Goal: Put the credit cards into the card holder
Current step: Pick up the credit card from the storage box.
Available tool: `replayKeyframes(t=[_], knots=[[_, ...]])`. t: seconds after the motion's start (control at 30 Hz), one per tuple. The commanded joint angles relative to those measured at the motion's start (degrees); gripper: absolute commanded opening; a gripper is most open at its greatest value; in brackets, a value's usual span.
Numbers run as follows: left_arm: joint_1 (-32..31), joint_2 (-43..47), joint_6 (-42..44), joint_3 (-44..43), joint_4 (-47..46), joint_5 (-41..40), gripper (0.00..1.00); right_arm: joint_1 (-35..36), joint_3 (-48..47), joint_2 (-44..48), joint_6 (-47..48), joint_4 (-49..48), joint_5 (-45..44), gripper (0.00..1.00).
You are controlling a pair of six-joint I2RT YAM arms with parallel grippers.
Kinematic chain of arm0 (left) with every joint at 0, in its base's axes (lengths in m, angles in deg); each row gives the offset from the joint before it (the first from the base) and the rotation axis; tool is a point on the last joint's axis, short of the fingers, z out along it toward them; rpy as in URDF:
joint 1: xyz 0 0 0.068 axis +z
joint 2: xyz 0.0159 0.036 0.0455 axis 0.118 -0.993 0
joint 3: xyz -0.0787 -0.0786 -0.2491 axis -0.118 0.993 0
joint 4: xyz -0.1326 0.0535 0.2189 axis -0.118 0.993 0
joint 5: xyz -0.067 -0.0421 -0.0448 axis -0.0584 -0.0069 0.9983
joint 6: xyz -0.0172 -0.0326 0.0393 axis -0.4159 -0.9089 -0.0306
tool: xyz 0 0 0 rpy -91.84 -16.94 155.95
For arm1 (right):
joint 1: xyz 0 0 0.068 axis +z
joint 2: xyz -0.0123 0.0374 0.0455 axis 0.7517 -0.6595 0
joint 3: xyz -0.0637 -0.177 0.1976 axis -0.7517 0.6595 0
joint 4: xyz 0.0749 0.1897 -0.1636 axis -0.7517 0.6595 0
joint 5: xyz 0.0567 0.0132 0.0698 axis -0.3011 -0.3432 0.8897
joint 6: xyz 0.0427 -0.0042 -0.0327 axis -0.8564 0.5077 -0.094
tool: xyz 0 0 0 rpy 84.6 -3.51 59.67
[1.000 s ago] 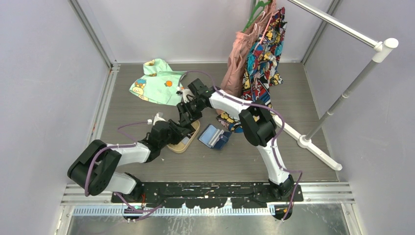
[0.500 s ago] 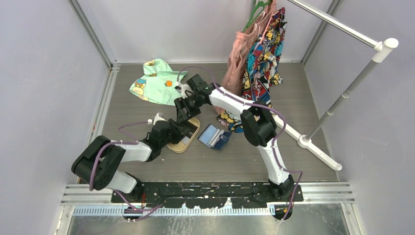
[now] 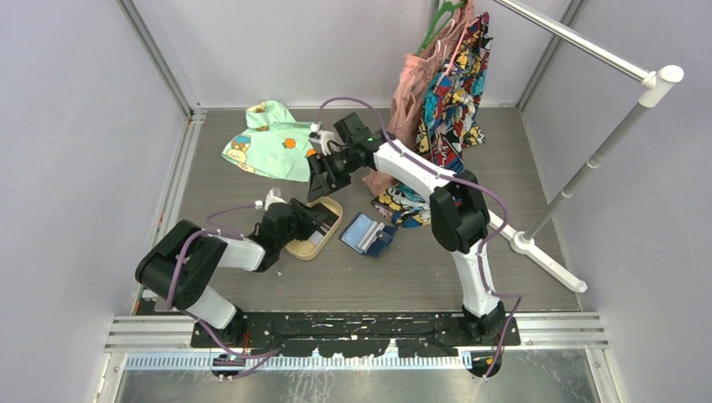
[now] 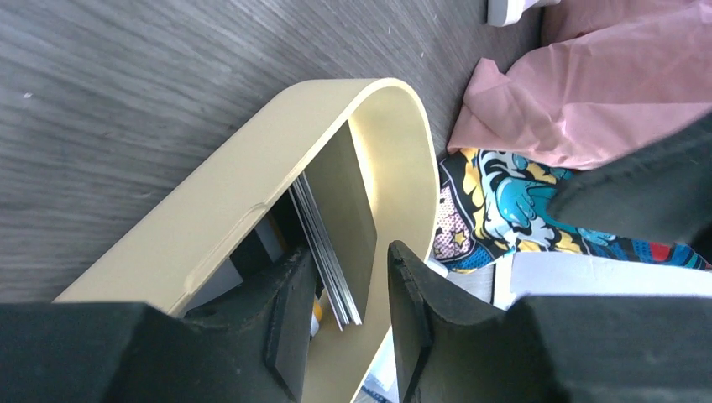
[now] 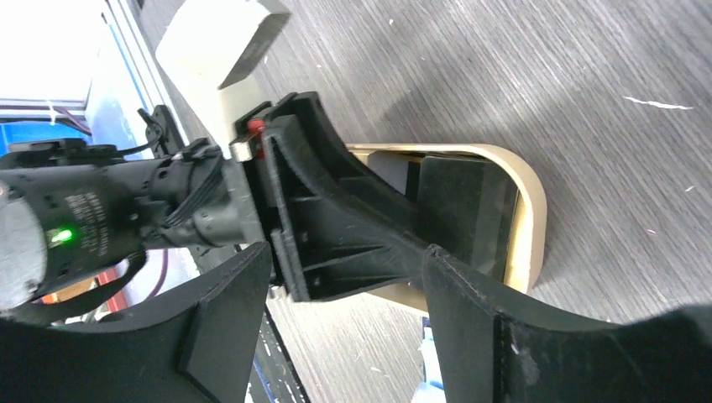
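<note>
The credit cards [image 4: 344,210] stand on edge as a dark stack inside the tan oval tray [image 4: 252,168]. My left gripper [image 4: 351,252] is open and straddles the stack: the cards lean near one finger [image 4: 290,319], with a gap to the other. In the top view it [image 3: 317,220] sits in the tray [image 3: 307,251]. My right gripper [image 3: 321,180] is open and empty, hovering just behind the tray. Its wrist view looks down on the left gripper and the cards [image 5: 466,210]. The navy card holder [image 3: 367,233] lies open right of the tray, pale pockets up.
A green printed cloth [image 3: 269,138] lies at the back left. Pink and comic-print garments [image 3: 445,92] hang from a white rack, their hems on the floor right of the tray. The rack's base bar [image 3: 537,252] crosses the right side.
My right gripper has drawn back and up from the tray toward the far side. My left gripper has stayed in the tray.
</note>
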Motion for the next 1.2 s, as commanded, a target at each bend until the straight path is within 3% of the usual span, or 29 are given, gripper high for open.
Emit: replayKeyframes(t=[0.0, 0.33, 0.47, 0.6, 0.87, 1.07, 1.17], knots=[[0.59, -2.99, -2.63, -3.0, -1.58, -2.02, 0.37, -1.28, 0.88, 5.49, -0.04, -1.61, 2.76, 0.71], [0.62, -3.39, 0.74, -7.17, 6.99, -3.03, 0.27, -3.7, 3.48, 6.36, -0.22, -3.1, 2.73, 0.71], [1.17, -3.03, 2.65, -8.26, 9.43, -1.87, 0.09, -4.19, 4.91, 7.08, -0.39, -3.6, 2.63, 0.71], [2.8, -0.23, 5.08, -8.3, 13.68, 2.17, 0.0, -4.7, 7.24, 8.7, -0.03, -4.33, 2.81, 0.71], [8.79, 6.76, 15.48, -8.19, 26.61, 16.47, 0.0, -5.56, 12.43, 12.04, 0.18, -6.75, 4.43, 0.71], [14.19, 2.79, 30.01, -13.86, 37.3, 29.2, 0.0, -5.31, 14.73, 12.72, -0.83, -8.57, 5.34, 0.71], [15.35, 0.98, 30.87, -15.62, 38.34, 31.25, 0.02, -5.2, 15.55, 13.05, -0.78, -9.01, 5.17, 0.71]])
